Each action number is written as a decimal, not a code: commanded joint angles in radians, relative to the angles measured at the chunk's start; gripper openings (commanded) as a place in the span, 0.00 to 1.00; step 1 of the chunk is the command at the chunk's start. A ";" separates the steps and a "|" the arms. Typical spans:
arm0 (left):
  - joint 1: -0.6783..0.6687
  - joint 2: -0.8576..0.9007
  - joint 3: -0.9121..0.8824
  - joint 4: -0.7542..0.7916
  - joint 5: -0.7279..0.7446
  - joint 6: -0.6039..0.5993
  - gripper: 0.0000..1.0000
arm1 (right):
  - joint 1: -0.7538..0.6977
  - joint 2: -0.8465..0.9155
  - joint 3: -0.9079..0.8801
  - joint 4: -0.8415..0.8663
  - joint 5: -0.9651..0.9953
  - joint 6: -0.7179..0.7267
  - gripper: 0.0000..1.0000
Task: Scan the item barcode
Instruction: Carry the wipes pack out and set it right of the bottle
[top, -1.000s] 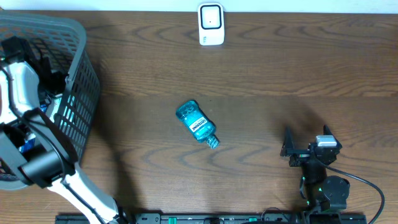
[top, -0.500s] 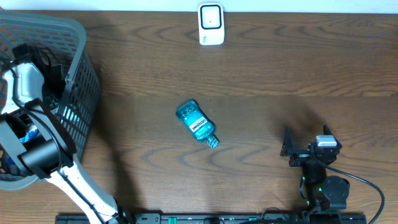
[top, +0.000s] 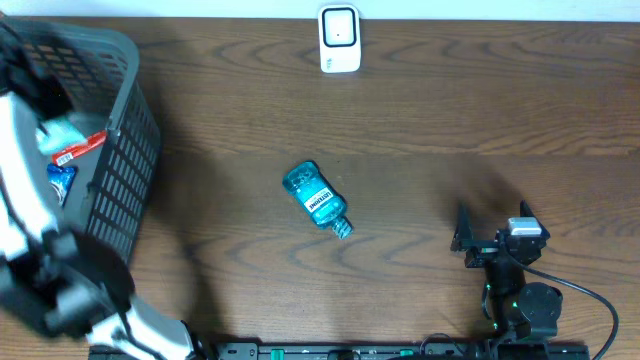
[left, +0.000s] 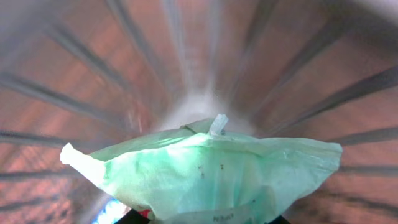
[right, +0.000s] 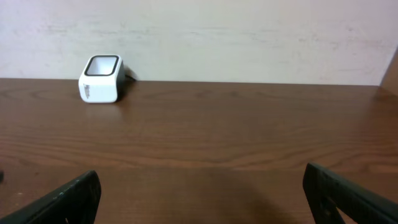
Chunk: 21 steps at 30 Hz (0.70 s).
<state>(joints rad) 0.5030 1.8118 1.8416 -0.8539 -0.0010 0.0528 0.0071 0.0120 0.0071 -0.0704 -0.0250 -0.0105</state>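
The left pincer (left: 204, 219) is pressed onto a green packet (left: 211, 168), pinching its near edge. The packet's crumpled top juts out just ahead of it, over the basket (top: 128, 170). The right pincer (right: 199, 199) is spread wide, holding nothing, low over the table (right: 217, 149). The scanner (right: 99, 79) sits far ahead of it, to the left. A blue bottle (top: 318, 200) lies between the two pincers.

The white-shelled left arm (top: 18, 175) rises along the left edge, motion-blurred, and its left gripper (left: 205, 216) is clamped on a pale green plastic packet (left: 211, 171). The black right arm (top: 522, 300) sits folded low at the near right, its right gripper (right: 200, 175) level, with the dark fingertips (right: 68, 196) spread wide.
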 joint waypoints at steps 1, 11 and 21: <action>-0.052 -0.252 0.048 0.069 0.215 -0.081 0.27 | 0.008 -0.005 -0.002 -0.004 0.009 0.010 0.99; -0.611 -0.315 0.014 0.143 0.393 -0.137 0.27 | 0.008 -0.005 -0.002 -0.004 0.009 0.010 0.99; -0.969 0.083 0.000 0.093 0.224 -0.166 0.27 | 0.008 -0.005 -0.002 -0.004 0.009 0.010 0.99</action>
<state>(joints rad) -0.4122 1.8229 1.8378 -0.7570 0.2707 -0.0822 0.0071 0.0120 0.0071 -0.0704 -0.0250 -0.0105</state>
